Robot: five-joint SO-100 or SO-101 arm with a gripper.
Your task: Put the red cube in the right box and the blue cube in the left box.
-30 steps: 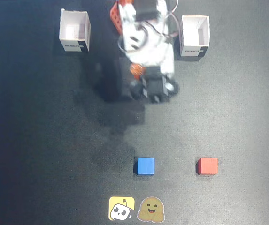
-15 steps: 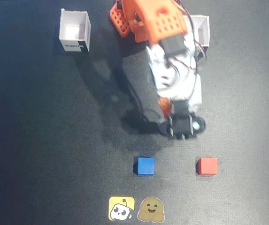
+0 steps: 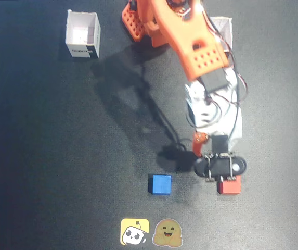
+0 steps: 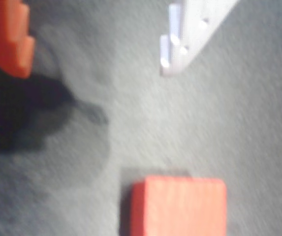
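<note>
Dark charcoal mat (image 3: 44,156) fills the whole fixed view, fine grainy texture, matte, no edges, walls or furniture in frame. Light comes from above, fairly even; soft dark shadow patches (image 3: 133,99) fall on the mat left of centre, running down toward the middle. Two small stickers lie flat near the bottom edge: a yellow square sticker (image 3: 134,231) with a panda-like face, and just beside it a brown smiling blob sticker (image 3: 167,233). Wrist view shows the same grey surface (image 4: 239,123), blurred, with a dark shadow at left.

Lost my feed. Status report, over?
Pincer open, empty, just short of red cube. Blue cube untouched on mat. Nothing in the way.
</note>
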